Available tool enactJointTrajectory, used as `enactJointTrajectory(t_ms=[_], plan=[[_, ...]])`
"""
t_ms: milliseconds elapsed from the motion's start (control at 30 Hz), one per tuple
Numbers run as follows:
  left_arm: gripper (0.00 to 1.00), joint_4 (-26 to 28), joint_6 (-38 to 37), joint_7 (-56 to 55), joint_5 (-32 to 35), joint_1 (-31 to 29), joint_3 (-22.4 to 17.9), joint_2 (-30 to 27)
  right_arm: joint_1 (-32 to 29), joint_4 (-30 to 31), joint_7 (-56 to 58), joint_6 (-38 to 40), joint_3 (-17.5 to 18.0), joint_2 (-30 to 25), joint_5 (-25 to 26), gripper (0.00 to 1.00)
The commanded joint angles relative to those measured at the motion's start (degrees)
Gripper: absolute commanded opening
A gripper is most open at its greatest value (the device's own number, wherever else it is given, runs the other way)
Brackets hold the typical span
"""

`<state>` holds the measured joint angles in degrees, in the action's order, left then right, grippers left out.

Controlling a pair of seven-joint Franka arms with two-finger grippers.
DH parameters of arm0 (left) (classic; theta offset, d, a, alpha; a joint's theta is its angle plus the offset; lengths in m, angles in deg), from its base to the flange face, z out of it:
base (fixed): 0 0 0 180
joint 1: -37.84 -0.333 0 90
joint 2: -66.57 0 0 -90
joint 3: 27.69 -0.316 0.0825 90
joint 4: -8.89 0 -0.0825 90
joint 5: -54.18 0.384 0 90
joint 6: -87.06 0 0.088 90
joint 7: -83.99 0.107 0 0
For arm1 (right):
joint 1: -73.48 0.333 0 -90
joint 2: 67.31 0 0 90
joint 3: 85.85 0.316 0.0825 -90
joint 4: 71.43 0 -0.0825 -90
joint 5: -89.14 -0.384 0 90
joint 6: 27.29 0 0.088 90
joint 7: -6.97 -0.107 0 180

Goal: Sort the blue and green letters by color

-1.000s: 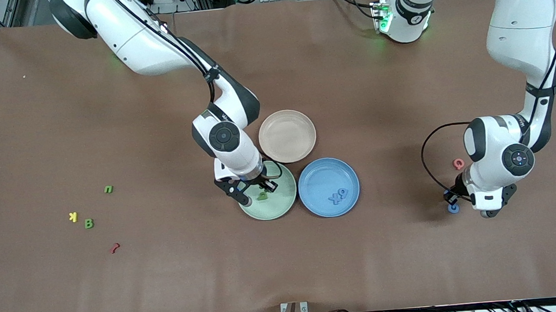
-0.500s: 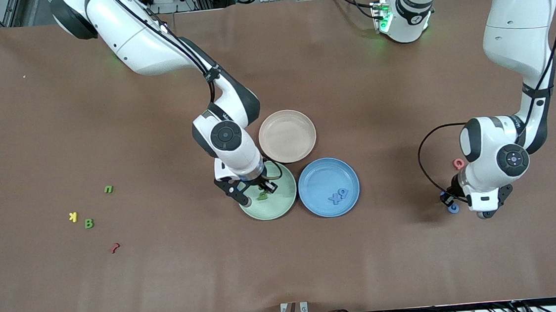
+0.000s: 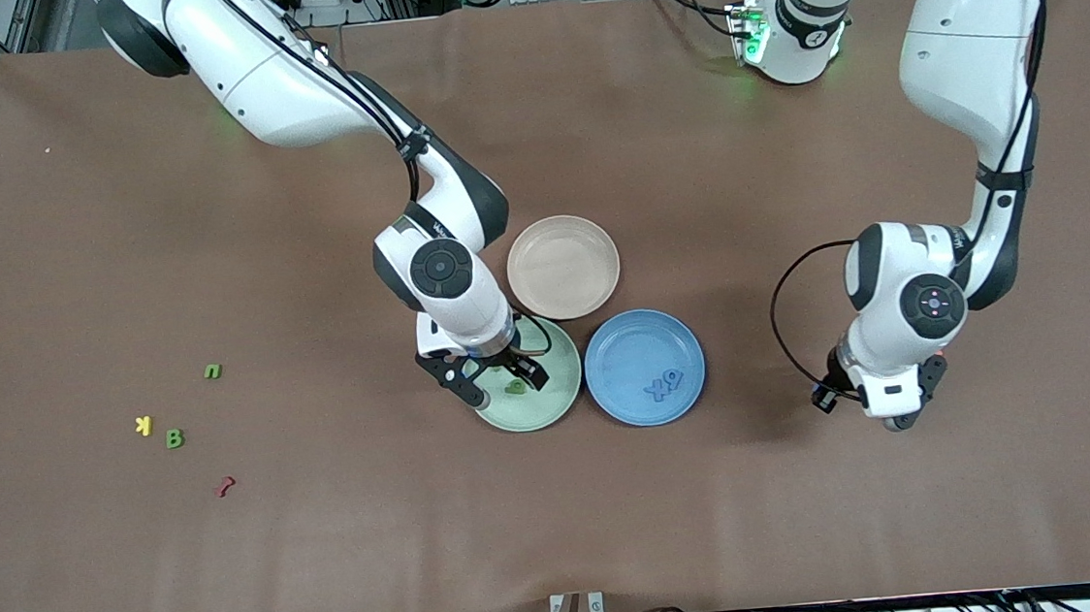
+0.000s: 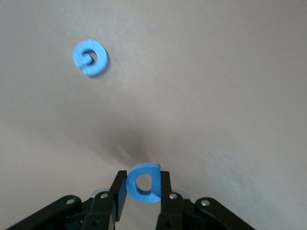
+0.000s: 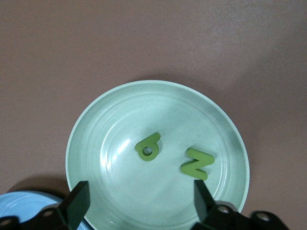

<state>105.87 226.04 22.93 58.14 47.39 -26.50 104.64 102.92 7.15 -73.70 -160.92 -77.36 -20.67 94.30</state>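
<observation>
Over the green plate the right gripper hangs with fingers apart and empty; the green p and N lie in the plate right below. Toward the left arm's end, the left gripper is clamped on the blue D above bare table. The blue plate lies toward the right arm's end from it, so the D must travel that way. The blue G is on the table.

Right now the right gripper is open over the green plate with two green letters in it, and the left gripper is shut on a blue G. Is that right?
Not quite. The left gripper is shut on the blue D, not the G; the left wrist view shows the blue G lying on the table. The rest holds: the right gripper is open over the green plate, which holds two green letters.
</observation>
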Motion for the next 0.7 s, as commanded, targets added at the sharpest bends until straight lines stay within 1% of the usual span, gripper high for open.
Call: enactJointTrajectory(t_ms=[0, 233, 400, 667], plan=[[0.09, 0.67, -0.29, -6.07, -0.62, 3.00, -0.31, -1.86, -1.14, 0.17, -1.15, 2.14, 0.30, -2.08, 1.17, 1.00], [0.09, -1.62, -0.29, -14.33, -1.14, 8.54, -0.22, -1.51, -3.16, 0.26, 0.60, 5.74, 0.83, -5.77, 1.34, 1.00], [0.09, -2.59, -0.20, -18.91, -1.14, 12.50, -0.22, -0.90, -5.09, 0.34, 5.34, 11.45, 1.09, -8.93, 1.17, 1.00], [0.09, -3.20, -0.20, -22.16, -0.97, 16.45, -0.22, -0.81, -10.71, 0.96, 14.04, 20.15, 2.41, -13.51, 0.82, 1.00]])
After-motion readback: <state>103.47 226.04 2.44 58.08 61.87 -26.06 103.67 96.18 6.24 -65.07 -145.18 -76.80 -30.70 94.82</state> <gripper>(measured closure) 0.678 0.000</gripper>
